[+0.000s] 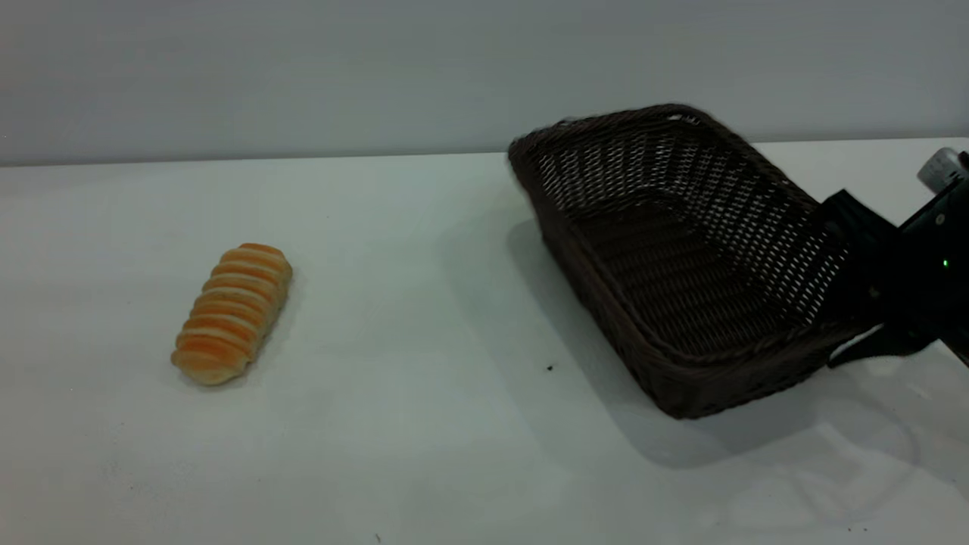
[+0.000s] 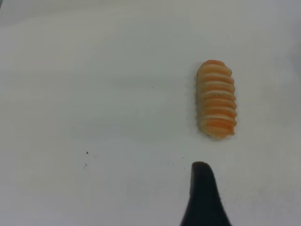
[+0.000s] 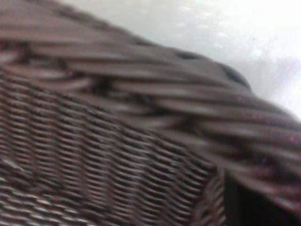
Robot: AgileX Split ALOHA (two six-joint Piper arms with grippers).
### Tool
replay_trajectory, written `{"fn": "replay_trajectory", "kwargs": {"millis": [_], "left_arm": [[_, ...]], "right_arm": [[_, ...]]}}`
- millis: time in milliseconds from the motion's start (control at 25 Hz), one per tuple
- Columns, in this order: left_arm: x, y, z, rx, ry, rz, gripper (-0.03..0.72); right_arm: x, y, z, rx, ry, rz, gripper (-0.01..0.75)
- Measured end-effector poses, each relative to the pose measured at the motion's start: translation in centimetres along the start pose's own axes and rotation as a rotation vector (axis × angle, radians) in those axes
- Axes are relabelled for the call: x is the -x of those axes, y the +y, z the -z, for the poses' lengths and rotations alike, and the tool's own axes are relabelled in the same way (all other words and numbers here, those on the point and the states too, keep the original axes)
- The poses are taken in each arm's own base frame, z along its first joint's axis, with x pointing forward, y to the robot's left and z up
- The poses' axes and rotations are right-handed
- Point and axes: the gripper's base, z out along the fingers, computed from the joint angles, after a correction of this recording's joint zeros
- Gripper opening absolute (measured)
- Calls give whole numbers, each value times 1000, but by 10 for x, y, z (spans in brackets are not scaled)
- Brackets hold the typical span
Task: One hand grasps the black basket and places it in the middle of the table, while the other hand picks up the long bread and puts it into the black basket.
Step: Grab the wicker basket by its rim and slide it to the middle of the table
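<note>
The long bread (image 1: 232,312) lies ridged side up on the left of the table (image 1: 424,454). It also shows in the left wrist view (image 2: 216,99), a short way ahead of the one black finger (image 2: 202,197) of my left gripper that is in view, with nothing held. The black basket (image 1: 681,257) is at the right, tilted, with its left end raised. My right gripper (image 1: 859,265) is shut on the rim at its right end. The basket's weave (image 3: 117,141) fills the right wrist view, with a dark finger (image 3: 244,202) against the rim.
The table's back edge meets a plain grey wall (image 1: 303,76). A few dark specks (image 1: 549,368) lie on the tabletop between the bread and the basket. The left arm does not show in the exterior view.
</note>
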Motion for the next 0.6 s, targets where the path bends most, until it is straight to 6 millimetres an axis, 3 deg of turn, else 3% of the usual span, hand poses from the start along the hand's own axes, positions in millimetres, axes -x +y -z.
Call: {"fn": "replay_trajectory", "kwargs": {"millis": [240, 600], "left_arm": [[0, 0, 0, 0, 0, -1, 551], [0, 0, 0, 1, 0, -1, 551]], "right_arm": [[4, 17, 17, 51, -6, 247, 140], [10, 67, 37, 37, 262, 777, 135]]}}
